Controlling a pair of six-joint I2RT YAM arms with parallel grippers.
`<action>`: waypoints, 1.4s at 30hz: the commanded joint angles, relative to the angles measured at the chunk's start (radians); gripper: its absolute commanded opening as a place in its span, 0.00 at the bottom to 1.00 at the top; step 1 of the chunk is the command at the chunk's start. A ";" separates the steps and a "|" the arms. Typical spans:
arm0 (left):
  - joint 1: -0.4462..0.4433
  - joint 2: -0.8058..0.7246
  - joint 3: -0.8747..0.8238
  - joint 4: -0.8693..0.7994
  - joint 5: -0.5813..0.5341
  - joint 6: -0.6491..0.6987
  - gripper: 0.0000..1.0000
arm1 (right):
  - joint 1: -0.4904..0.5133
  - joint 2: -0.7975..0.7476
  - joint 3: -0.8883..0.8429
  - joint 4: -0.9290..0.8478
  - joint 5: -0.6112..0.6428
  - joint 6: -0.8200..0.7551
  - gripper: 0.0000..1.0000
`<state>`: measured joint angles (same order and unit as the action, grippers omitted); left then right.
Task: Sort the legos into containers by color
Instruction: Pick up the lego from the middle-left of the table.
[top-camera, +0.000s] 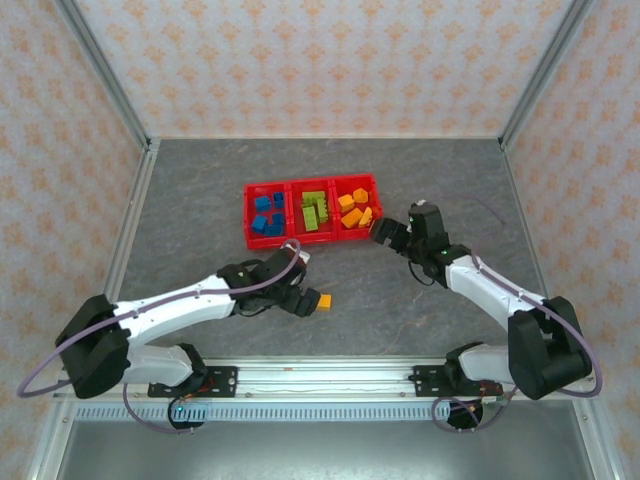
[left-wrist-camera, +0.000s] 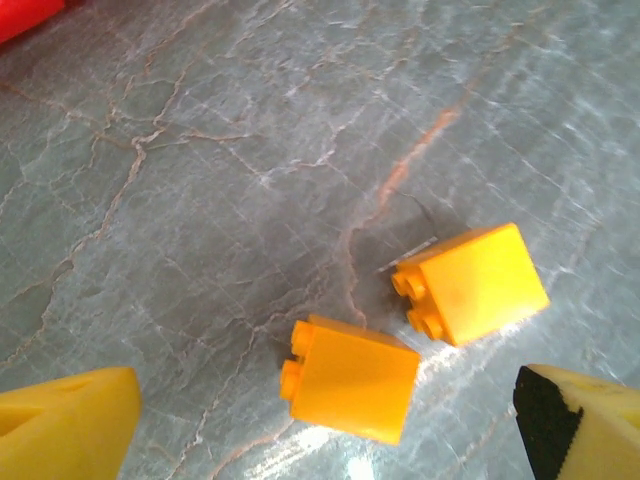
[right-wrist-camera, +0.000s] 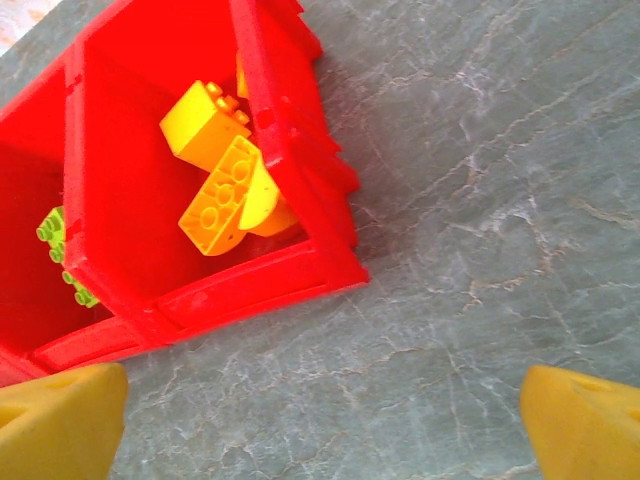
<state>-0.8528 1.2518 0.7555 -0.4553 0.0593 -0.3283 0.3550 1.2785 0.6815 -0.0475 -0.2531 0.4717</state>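
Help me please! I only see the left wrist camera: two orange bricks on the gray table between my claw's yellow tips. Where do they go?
Observer: The red tray lies farther out on the table; its right bin already holds orange bricks.
Operator: What's in the other bins?
Observer: The middle bin holds green bricks, the left bin blue bricks.
Operator: Is the other claw in my way?
Observer: The right claw hovers open and empty just beside the tray's right end.
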 joint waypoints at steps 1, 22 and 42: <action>0.001 -0.022 -0.002 0.042 0.047 0.079 0.99 | 0.004 -0.001 0.041 0.009 0.009 0.007 1.00; 0.014 0.372 0.075 0.002 0.004 0.068 0.75 | 0.006 -0.060 0.009 -0.026 0.071 -0.021 1.00; -0.009 0.148 0.153 -0.185 0.007 -0.028 0.92 | 0.004 -0.091 -0.017 -0.019 0.102 -0.040 1.00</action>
<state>-0.8513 1.4166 0.8829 -0.5739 0.0887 -0.3614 0.3553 1.2064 0.6800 -0.0628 -0.1787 0.4416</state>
